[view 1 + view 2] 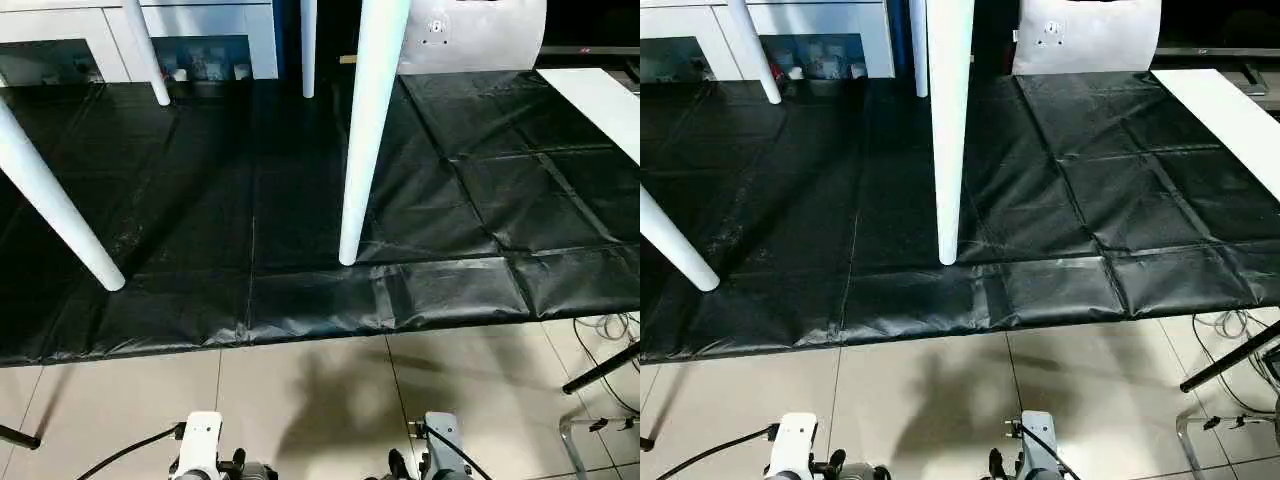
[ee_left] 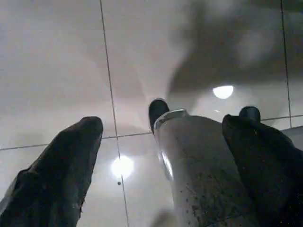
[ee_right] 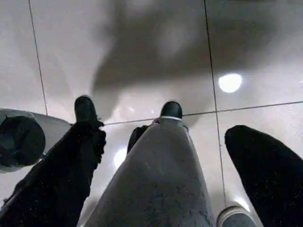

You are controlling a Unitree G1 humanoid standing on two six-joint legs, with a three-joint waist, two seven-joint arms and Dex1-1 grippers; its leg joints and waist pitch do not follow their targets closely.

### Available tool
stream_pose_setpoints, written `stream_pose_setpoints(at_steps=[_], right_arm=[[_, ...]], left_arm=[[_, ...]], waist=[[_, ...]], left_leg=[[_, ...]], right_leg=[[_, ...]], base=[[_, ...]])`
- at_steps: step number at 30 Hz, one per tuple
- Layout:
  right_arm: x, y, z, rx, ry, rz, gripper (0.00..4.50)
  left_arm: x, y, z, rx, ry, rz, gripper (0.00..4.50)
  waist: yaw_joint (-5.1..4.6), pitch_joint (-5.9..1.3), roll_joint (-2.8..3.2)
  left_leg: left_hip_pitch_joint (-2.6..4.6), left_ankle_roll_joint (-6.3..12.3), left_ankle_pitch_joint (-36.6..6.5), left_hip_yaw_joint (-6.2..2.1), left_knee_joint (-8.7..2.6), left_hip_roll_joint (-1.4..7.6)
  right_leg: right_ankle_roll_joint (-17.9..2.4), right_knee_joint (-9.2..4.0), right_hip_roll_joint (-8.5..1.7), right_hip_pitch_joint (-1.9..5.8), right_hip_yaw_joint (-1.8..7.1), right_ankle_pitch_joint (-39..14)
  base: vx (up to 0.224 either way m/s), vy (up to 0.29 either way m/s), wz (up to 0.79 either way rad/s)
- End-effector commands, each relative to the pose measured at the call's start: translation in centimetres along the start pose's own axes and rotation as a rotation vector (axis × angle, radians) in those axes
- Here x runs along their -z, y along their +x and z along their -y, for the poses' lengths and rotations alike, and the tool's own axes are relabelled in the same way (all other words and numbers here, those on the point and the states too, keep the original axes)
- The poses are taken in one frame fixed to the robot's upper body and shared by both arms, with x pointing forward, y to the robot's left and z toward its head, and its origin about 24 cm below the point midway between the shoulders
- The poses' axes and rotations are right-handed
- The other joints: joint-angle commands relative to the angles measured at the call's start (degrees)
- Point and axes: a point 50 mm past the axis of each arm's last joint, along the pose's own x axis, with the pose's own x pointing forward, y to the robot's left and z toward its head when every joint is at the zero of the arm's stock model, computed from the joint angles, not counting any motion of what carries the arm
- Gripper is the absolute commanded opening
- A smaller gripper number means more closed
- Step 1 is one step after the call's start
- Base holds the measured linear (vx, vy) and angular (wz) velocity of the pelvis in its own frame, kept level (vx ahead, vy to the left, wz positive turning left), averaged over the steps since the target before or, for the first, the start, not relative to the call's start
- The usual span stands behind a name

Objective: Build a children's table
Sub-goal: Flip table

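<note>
While both grippers hang wide open: nearest table leg (image 1: 366, 140) smooth, light, stiff; grasp mid-shaft, likely slippery.

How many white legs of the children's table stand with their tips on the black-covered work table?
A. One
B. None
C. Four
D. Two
C: four white legs come down from above, and each tip rests on the black cover of the work table: two tips near its front edge, two near the white cabinet behind.
</note>
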Motion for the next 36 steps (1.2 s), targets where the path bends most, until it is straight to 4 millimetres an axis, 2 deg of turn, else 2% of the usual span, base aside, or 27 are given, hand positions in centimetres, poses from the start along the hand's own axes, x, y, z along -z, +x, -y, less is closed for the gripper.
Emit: stream_pose_setpoints(at_steps=[1,7,13,22,27,32,36], right_arm=[[2.24,-0.28,0.18,0.012,0.006,-0.086,4.50],[2.24,-0.28,0.18,0.012,0.006,-0.086,4.50],[2.24,-0.28,0.18,0.012,0.006,-0.086,4.50],[2.24,-0.28,0.18,0.012,0.006,-0.086,4.50],[2.24,-0.28,0.18,0.012,0.006,-0.086,4.50],[2.24,-0.28,0.18,0.012,0.006,-0.086,4.50],[2.24,-0.28,0.18,0.012,0.006,-0.086,4.50]], left_arm=[[2.33,-0.39,1.69,0.049,0.014,-0.088,4.49],[2.33,-0.39,1.69,0.049,0.014,-0.088,4.49],[2.33,-0.39,1.69,0.049,0.014,-0.088,4.49],[2.33,-0.39,1.69,0.049,0.014,-0.088,4.49],[2.33,-0.39,1.69,0.049,0.014,-0.088,4.49],[2.33,-0.39,1.69,0.049,0.014,-0.088,4.49],[2.33,-0.39,1.69,0.049,0.014,-0.088,4.49]], waist=[[-0.10,-1.03,0.18],[-0.08,-1.05,0.19],[-0.08,-1.18,0.16],[-0.08,-1.00,0.22],[-0.11,-1.03,0.25],[-0.09,-1.07,0.21],[-0.12,-0.98,0.18]], left_leg=[[0.10,2.66,-18.0,-2.64,-5.02,6.56],[0.12,3.03,-17.1,-2.51,-5.06,6.58],[0.09,4.23,-15.0,-2.29,-4.93,6.58],[0.18,3.36,-16.8,-2.39,-5.16,6.70],[0.19,3.30,-16.5,-2.36,-5.19,6.72],[0.10,4.01,-15.3,-2.28,-5.12,6.68],[0.11,3.84,-16.0,-2.29,-5.21,6.71]], right_leg=[[-12.7,-5.02,-7.56,0.84,4.58,-12.4],[-13.0,-5.00,-7.55,0.90,4.52,-10.7],[-13.8,-4.73,-7.51,1.06,4.39,-7.1],[-13.4,-5.05,-7.61,0.94,4.51,-10.0],[-13.4,-5.00,-7.56,0.93,4.50,-9.1],[-13.7,-4.89,-7.58,1.04,4.42,-7.6],[-13.5,-4.99,-7.54,1.00,4.43,-8.8]], base=[[0.000,0.000,0.00],[0.000,0.000,0.00],[0.000,0.000,0.00],[0.000,0.000,0.00],[0.000,0.000,0.00],[0.000,0.000,0.00],[0.000,0.000,0.00]])
